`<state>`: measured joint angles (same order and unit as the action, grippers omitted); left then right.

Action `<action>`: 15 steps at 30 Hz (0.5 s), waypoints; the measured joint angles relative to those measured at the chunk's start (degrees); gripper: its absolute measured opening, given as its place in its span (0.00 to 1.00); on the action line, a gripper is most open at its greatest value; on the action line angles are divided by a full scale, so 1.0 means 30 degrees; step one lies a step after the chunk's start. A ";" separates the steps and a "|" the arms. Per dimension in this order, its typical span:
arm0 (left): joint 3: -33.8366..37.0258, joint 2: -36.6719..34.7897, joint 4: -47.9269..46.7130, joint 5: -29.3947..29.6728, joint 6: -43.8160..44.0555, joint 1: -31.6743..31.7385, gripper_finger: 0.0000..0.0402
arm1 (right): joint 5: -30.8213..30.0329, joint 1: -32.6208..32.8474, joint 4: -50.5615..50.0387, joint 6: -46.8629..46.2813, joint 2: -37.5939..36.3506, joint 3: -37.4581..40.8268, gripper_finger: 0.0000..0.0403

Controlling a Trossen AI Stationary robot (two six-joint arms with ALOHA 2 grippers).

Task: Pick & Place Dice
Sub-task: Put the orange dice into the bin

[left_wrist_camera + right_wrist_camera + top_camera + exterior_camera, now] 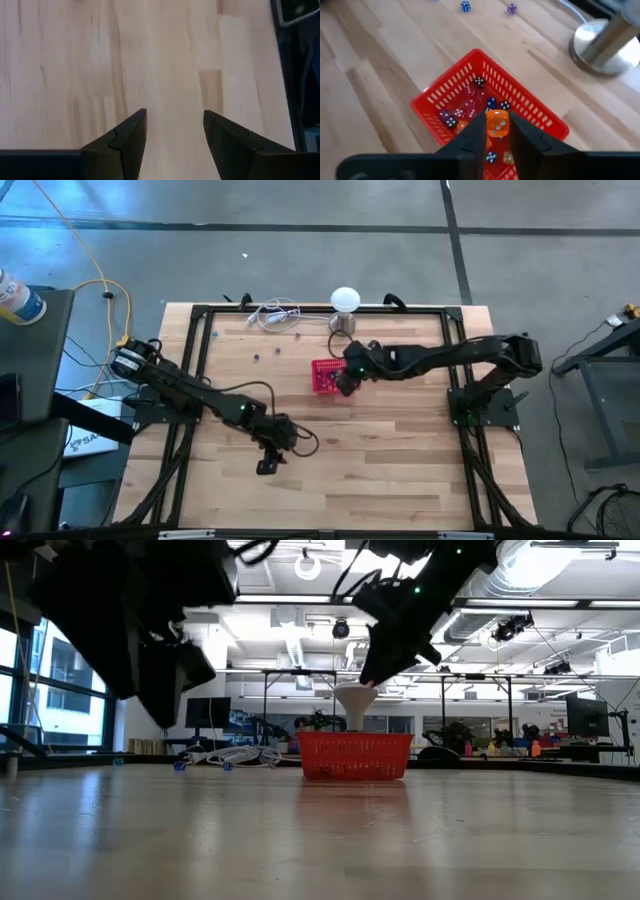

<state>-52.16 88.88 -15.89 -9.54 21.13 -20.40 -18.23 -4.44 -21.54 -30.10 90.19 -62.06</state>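
A red mesh basket stands on the table's far middle, with several small dice in mixed colours inside it. My right gripper hovers over the basket's right part and is shut on an orange die. A few loose dice, blue and purple, lie on the wood left of the basket. My left gripper stands open over bare wood toward the near left, with nothing between its fingers. My right gripper pinches the orange die's two opposite faces between its two fingertips. The fingers slant down from the table's right side. The die hangs clear above the dice in the basket.
A white ball-shaped lamp on a round metal base stands just behind the basket at the far edge. A white cable lies coiled to its left. Black frame rails run along the table's sides.
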 joint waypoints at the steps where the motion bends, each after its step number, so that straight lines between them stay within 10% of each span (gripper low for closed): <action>1: 0.0000 0.0000 0.0422 0.0286 -0.0158 -0.0063 0.47 | -0.0098 0.0026 0.0149 0.0533 0.0134 0.0000 0.19; 15: 0.0000 0.0073 0.0671 0.0909 -0.0175 -0.0449 0.47 | 0.1050 0.0245 0.0711 0.0981 0.0984 -0.0015 0.52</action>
<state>-52.16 89.10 -13.88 -6.81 20.60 -21.74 -15.08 -3.70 -19.41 -27.16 93.15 -62.11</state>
